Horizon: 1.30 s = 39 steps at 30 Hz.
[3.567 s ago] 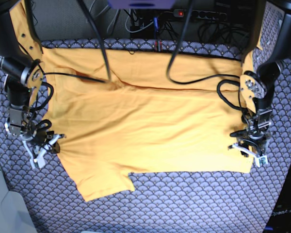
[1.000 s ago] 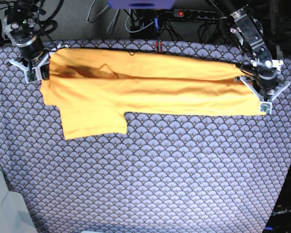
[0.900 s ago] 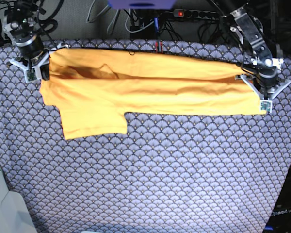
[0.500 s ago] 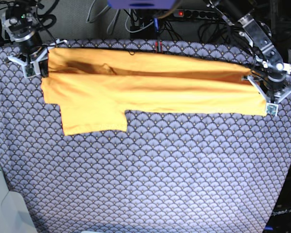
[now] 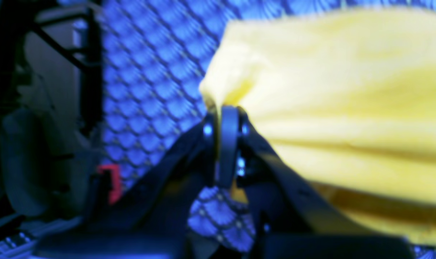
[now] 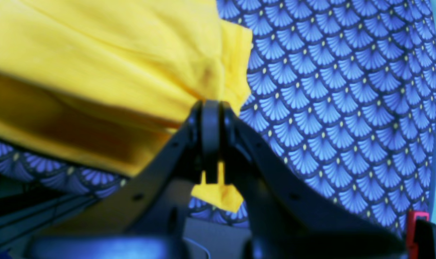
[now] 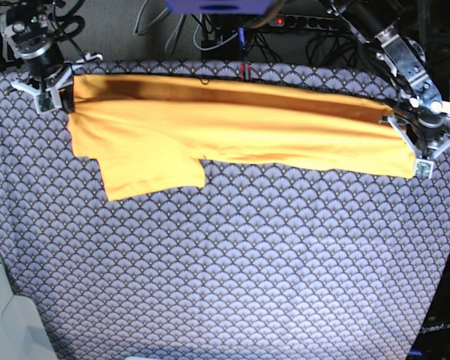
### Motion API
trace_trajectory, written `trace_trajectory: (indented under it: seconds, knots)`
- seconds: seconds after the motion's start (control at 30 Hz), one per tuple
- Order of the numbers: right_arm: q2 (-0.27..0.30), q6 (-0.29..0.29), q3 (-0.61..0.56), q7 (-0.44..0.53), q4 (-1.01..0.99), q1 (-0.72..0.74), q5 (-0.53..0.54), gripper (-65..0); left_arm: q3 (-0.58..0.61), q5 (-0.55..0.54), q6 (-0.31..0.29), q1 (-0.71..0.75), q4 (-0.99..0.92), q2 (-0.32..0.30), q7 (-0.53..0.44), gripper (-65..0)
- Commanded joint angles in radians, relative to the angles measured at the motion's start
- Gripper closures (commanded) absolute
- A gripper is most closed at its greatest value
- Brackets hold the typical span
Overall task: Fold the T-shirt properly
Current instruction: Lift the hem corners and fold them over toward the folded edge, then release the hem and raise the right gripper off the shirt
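Observation:
The yellow-orange T-shirt (image 7: 232, 127) lies folded lengthwise in a long band across the far part of the table, with one sleeve (image 7: 150, 176) sticking out toward me at the left. My right gripper (image 7: 66, 97) is shut on its left end, and the right wrist view shows the fingers (image 6: 210, 108) pinching bunched T-shirt cloth (image 6: 113, 54). My left gripper (image 7: 405, 139) is shut on the right end. In the left wrist view its fingers (image 5: 227, 111) clamp a T-shirt corner (image 5: 347, 108). The cloth is stretched taut between both grippers.
A blue-grey scale-patterned tablecloth (image 7: 232, 270) covers the table. Cables and a power strip (image 7: 315, 22) run behind the far edge. A pale surface (image 7: 7, 322) borders the near left corner, and a dark frame (image 7: 442, 330) stands at the near right.
Both grippers carried the near hem to the far edge, folding the shirt in half. Over the last second they pulled outward, stretching the band; the left gripper moved right, and the sleeve slid slightly farther away.

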Motion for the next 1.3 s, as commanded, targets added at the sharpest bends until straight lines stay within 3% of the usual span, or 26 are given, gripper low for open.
trace_trajectory:
  seconds: [0.0,0.57,0.63,0.7,0.8,0.87,1.03,1.27]
  knots:
    - [0.008,-0.009,0.008,0.036,0.013,-0.022,0.028,0.0,-0.001,0.002,0.013,-0.01,0.011,-0.016,-0.016,0.0]
    - [0.006,-0.009,0.004,0.046,-0.038,-0.048,0.025,0.0,-0.009,0.002,0.013,-0.001,-0.072,-0.015,-0.02,0.0]
    - [0.006,-0.009,0.004,0.046,-0.038,-0.048,0.025,0.0,-0.01,0.002,0.013,-0.001,-0.064,-0.015,-0.02,-6.2]
    - [0.006,-0.009,0.004,0.046,-0.038,-0.048,0.025,-0.6,-0.015,0.0,0.013,-0.001,-0.056,-0.012,-0.022,-16.5]
    - [0.008,-0.009,0.002,0.046,-0.038,-0.05,0.025,-9.4,-0.056,-0.006,0.013,-0.001,-0.035,-0.008,-0.023,-32.8]
    - [0.008,-0.009,0.004,0.048,-0.038,-0.05,0.025,-17.1,-0.066,-0.006,0.013,-0.006,-0.036,-0.008,-0.023,-38.5]
    - [0.016,-0.009,0.01,0.046,-0.037,-0.05,0.028,-27.0,-0.066,-0.006,0.013,-0.007,-0.03,-0.008,-0.023,-40.4]
    - [0.013,-0.009,0.082,0.052,-0.037,-0.045,0.03,-27.5,-0.067,-0.006,0.013,-0.006,-0.03,-0.012,-0.023,-40.4]
